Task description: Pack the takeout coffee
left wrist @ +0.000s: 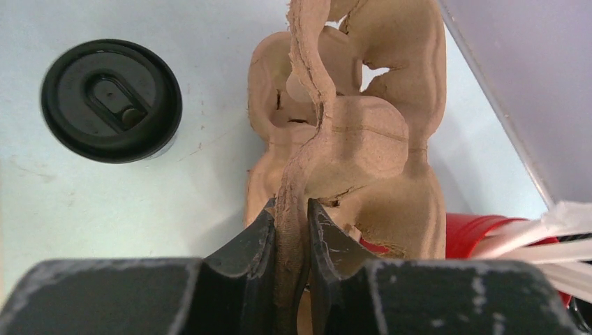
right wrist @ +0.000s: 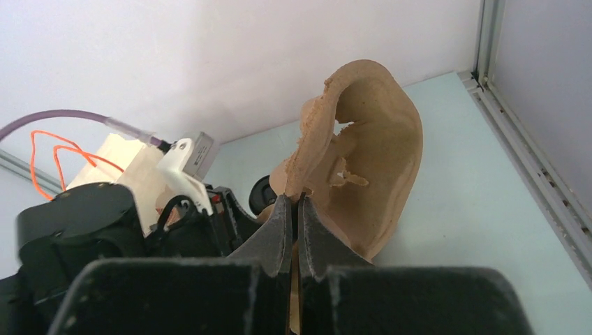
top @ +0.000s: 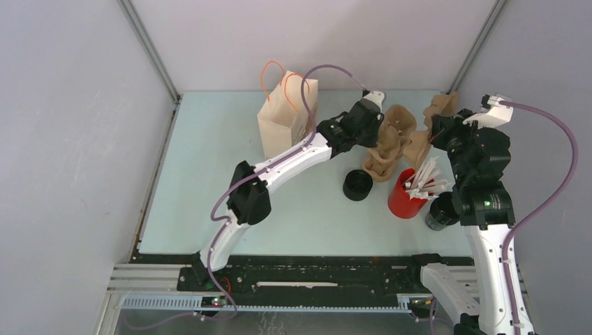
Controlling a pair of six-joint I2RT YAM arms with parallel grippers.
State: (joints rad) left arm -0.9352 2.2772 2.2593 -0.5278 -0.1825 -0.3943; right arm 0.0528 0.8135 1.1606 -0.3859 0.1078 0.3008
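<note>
Barely begun: the left tool (left wrist: pixel 293 209) pinches a carrier (left wrist: pixel 349 139) rim, the right tool (right wrist: pixel 293 206) pinches a carrier piece (right wrist: pixel 377 139) (same one? unclear). The coffee (top: pixel 357 185) stands lidded on the desk (top: pixel 209 181) near the red cup (top: pixel 403 202), unpacked.

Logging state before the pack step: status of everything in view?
takeout coffee: lidded, upright on table, untouched
left gripper: shut on pulp carrier
right gripper: shut on second pulp carrier
paper bag: upright
red cup: upright, holding white sticks
</note>
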